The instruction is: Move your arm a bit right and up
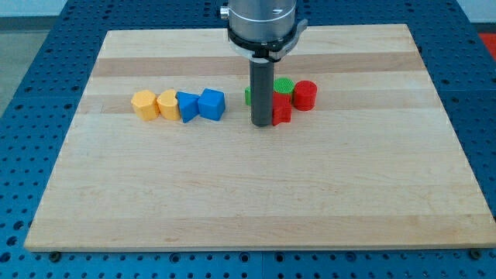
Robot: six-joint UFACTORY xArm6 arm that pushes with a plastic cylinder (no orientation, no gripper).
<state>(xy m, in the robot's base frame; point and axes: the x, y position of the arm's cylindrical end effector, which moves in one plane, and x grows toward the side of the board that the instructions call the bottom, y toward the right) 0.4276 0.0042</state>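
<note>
Resting on the wooden board (256,194), my tip (261,124) touches the left side of a red block (281,110); the rod has no jaws and holds nothing. Sliding right and up would likely shove that block into the green block (284,85) and red cylinder (304,94) just beyond. Further left of my tip lie two blue blocks (201,105) and two orange blocks (156,104).

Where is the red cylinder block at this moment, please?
The red cylinder block stands right of centre near the view's top, beside the green block and right of my tip.
</note>
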